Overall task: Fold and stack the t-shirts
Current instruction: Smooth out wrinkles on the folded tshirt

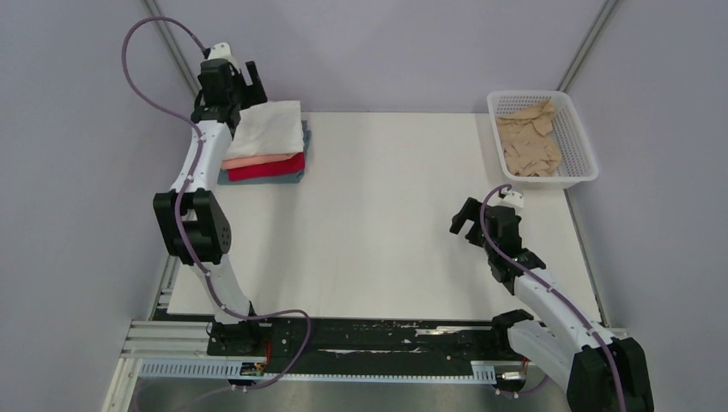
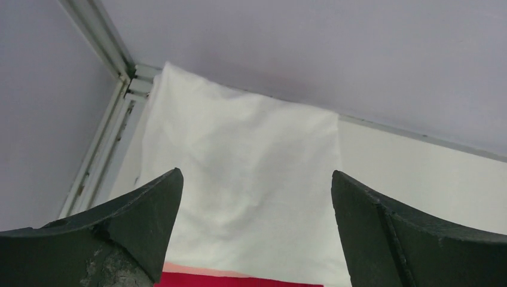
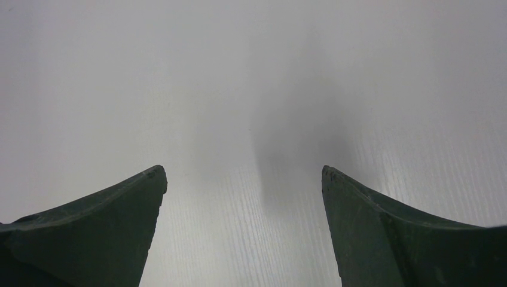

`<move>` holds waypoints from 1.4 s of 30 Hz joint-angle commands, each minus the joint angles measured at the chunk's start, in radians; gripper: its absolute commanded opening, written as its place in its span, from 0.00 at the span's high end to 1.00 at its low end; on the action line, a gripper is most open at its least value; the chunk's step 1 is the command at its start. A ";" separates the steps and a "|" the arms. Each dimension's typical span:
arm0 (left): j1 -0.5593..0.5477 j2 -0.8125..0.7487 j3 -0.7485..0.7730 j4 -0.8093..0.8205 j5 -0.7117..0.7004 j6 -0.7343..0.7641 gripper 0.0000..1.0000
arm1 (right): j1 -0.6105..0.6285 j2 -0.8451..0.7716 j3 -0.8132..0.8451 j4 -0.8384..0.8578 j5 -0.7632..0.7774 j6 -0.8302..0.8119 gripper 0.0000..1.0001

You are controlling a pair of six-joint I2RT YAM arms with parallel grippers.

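Note:
A folded white t-shirt [image 1: 268, 127] lies on top of a stack at the table's far left, over salmon-pink [image 1: 257, 160], red [image 1: 268, 169] and grey-blue [image 1: 266, 178] folded shirts. My left gripper [image 1: 243, 81] hovers above the stack's far-left corner, open and empty; its wrist view shows the white shirt [image 2: 245, 173] between the spread fingers [image 2: 143, 209], with a red edge [image 2: 239, 281] below. A tan-beige t-shirt [image 1: 530, 142] lies crumpled in the basket. My right gripper [image 1: 468, 221] is open and empty over bare table [image 3: 239, 119] at the right.
The white lattice basket [image 1: 586, 163] stands at the table's far right corner. Grey walls with metal frame posts [image 2: 98, 42] close in the back and sides. A black rail with the arm bases [image 1: 369, 339] runs along the near edge.

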 commanded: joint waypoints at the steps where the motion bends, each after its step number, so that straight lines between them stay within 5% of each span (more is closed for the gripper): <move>1: 0.005 -0.105 -0.090 0.139 0.133 -0.051 0.00 | -0.005 -0.062 0.028 0.002 0.000 -0.001 0.00; 6: 0.015 0.008 -0.029 0.214 0.108 0.019 0.00 | -0.005 -0.109 0.012 0.001 0.023 0.019 0.00; 15: 0.065 0.371 0.372 0.089 0.198 -0.011 0.00 | -0.005 -0.055 0.026 0.001 0.059 0.022 0.00; 23: 0.130 0.391 0.261 0.243 0.238 -0.075 0.00 | -0.004 0.027 0.047 0.003 0.050 0.027 0.00; 42: 0.183 0.572 0.434 0.202 0.328 -0.232 0.00 | -0.005 0.069 0.066 0.003 0.073 0.004 0.00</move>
